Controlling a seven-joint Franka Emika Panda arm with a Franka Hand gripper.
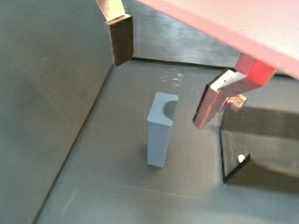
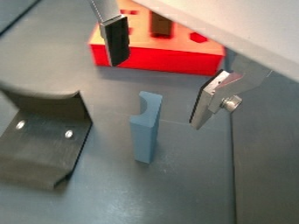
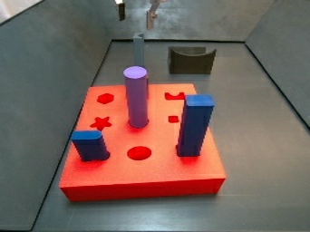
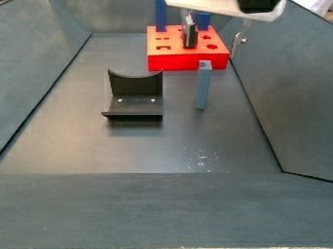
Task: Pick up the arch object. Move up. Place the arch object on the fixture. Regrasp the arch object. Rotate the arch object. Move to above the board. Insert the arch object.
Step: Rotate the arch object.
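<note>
1. Fingers (image 1: 216, 101) of the gripper (image 1: 163, 66) are hanging spread wide apart above the arch object (image 1: 159, 131), and nothing is sitting between them.
2. Both wrist views are showing the two silver plates with dark pads, one on each side of the bar, and neither one is touching it.
3. The arch object (image 2: 145, 128) is standing upright on the dark grey floor (image 4: 156, 146), with its curved notch showing at the top end.
4. It is standing by itself, apart from the board and apart from the fixture.
5. In a side view the pale bar (image 4: 204, 85) is standing just in front of the red board (image 4: 182, 53), to the right of the fixture (image 4: 132, 95).
6. The fixture is sitting flat on the floor with its curved notch facing up, and it is holding nothing.
7. In a side view the board (image 3: 140, 159) is lying close to the camera, and the arch object (image 3: 138, 51) is standing behind it near the fixture (image 3: 190, 60).
8. A purple cylinder (image 3: 136, 96) is standing up in the board.
9. A tall blue peg (image 3: 195, 126) and a short blue peg (image 3: 87, 145) are standing in the board too.
10. The gripper (image 3: 136, 11) is showing only at the top edge of that side view, above the arch object.
</note>
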